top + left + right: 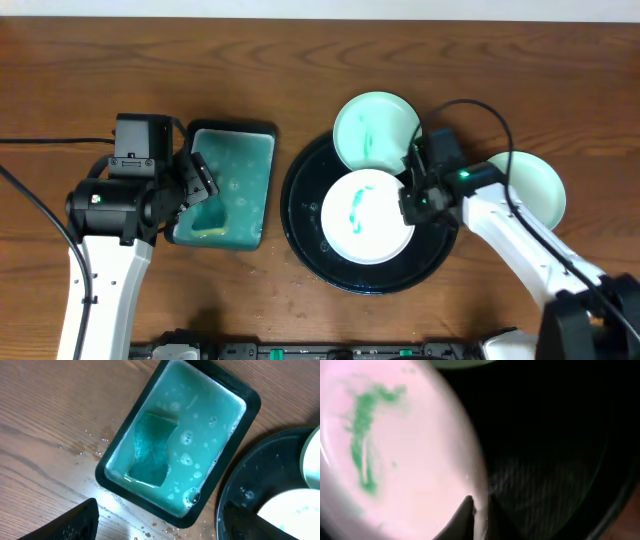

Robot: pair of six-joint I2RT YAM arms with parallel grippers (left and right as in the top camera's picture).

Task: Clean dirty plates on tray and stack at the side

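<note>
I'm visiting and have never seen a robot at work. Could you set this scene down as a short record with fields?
surface: wooden table
tray: round, black, mid-table
centre plate: in the tray, green smear
back plate: green smear, overlapping the tray's far rim
side plate: on the table right of the tray, no smear visible
dish: rectangular, teal liquid, sponge inside
right gripper: shut on the centre plate's rim
left gripper: open, above the dish, holding nothing
</note>
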